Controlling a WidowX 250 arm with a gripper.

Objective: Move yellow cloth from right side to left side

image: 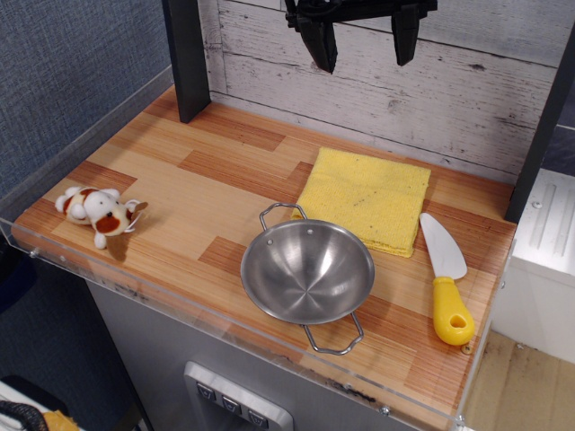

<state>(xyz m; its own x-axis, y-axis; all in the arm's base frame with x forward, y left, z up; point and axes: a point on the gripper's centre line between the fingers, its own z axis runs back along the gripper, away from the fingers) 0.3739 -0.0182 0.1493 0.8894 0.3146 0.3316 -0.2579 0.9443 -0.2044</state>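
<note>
Observation.image looks down on a wood-patterned table (180,189) backed by a whitewashed plank wall (467,99). On the table's right half lies the yellow cloth (367,197) — flat, folded square, its near edge just beside the rim of a steel bowl (307,273) with two wire handles. Right of the cloth rests a white knife (444,280), yellow handle toward the front edge. High above — well clear of the cloth — hangs the black gripper (364,40), fingers spread wide, holding nothing. A small brown-and-white plush dog (100,215) sits far left.
</note>
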